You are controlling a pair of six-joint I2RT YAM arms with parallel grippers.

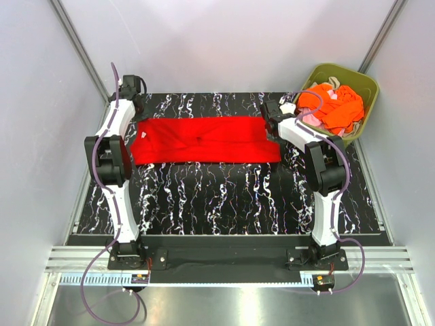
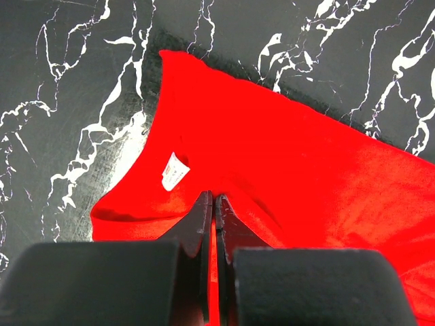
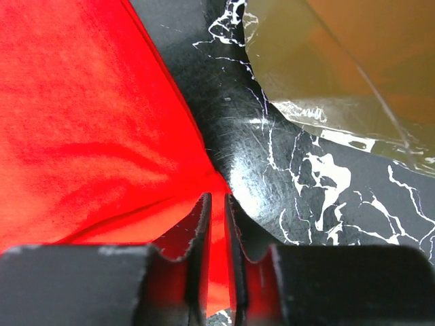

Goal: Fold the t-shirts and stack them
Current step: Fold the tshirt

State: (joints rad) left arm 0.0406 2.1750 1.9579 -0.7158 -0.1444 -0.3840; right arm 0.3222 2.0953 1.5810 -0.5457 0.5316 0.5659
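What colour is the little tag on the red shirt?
The tag is white; the left wrist view shows it best.

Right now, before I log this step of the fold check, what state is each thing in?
red t-shirt: lying flat as a long band on the table, gripped at neither end.
left pincer: shut and empty above the red t-shirt's label end.
right pincer: starting to open, empty, over the red t-shirt's other end.
orange t-shirts: crumpled, unfolded, in the bin.
bin: upright, holding crumpled cloth.

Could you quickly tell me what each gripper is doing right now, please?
Left gripper: shut and empty above the red t-shirt.
Right gripper: starting to open, empty, over the red t-shirt.
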